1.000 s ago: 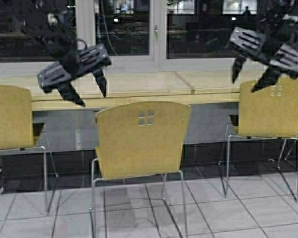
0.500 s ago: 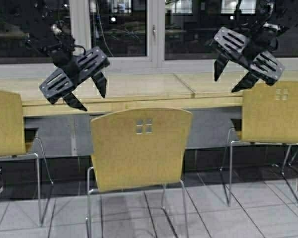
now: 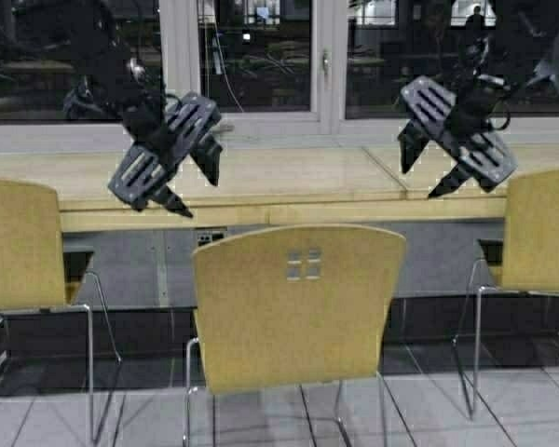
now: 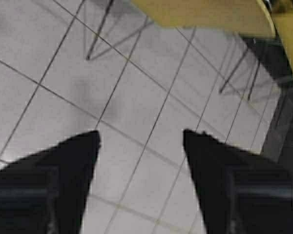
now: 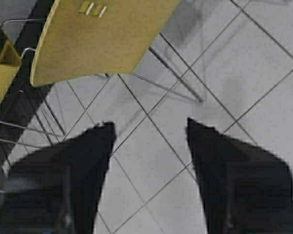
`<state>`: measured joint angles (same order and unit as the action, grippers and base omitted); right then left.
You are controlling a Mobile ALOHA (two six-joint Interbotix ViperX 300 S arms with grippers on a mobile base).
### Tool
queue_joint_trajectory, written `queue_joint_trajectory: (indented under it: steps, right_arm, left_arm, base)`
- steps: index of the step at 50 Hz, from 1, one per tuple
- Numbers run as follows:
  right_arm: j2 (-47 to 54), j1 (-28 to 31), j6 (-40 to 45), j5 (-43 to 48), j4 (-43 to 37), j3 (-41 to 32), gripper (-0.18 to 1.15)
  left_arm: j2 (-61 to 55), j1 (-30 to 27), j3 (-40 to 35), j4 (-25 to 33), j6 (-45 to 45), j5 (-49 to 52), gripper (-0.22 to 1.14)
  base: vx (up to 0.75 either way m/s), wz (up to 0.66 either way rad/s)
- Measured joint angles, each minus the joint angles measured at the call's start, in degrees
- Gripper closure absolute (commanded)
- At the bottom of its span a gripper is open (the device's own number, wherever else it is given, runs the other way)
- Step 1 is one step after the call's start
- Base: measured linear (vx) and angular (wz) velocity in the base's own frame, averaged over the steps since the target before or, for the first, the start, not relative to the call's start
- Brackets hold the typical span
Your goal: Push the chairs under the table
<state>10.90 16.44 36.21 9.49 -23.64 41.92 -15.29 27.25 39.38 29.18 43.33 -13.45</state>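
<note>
High view: both arms are hanging raised in front of the table [image 3: 289, 177], left gripper [image 3: 197, 183] and right gripper [image 3: 421, 172] spread and grasping nothing, while the middle chair [image 3: 298, 303] is standing pulled out on the tiled floor [image 4: 136, 102]

The chairs all look like moulded plywood, tan-yellow with a fine matt grain; the middle chair [image 3: 298, 303] shows it best, and its thin legs are shiny chrome. The left chair [image 3: 19, 244] and right chair [image 3: 543, 233] have the same finish. The table [image 3: 261, 177] is pale wood laminate, smooth with a soft sheen that catches reflections. The floor [image 4: 136, 97] is light grey tile, smooth, with dark grout lines. Both the left gripper [image 3: 196, 177] and right gripper [image 3: 421, 166] are matt black plastic with slotted plates.
</note>
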Motion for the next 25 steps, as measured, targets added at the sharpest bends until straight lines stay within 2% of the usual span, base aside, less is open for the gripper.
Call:
queue_joint_trajectory:
  steps: [12,25]
  right_arm:
    - [3.08,0.53,1.58,-4.04,-0.53,-2.9,0.12]
    - [3.34,0.18,1.23,-4.66,-10.2,-2.37,0.13]
  left_arm:
    - [-2.64,0.18,-1.32,1.05,1.05,-0.62,0.03]
    - [-3.16,1.58,-2.02,4.66,4.22,-0.62,0.03]
  base:
    - [0.28,0.03]
    - [0.25,-0.04]
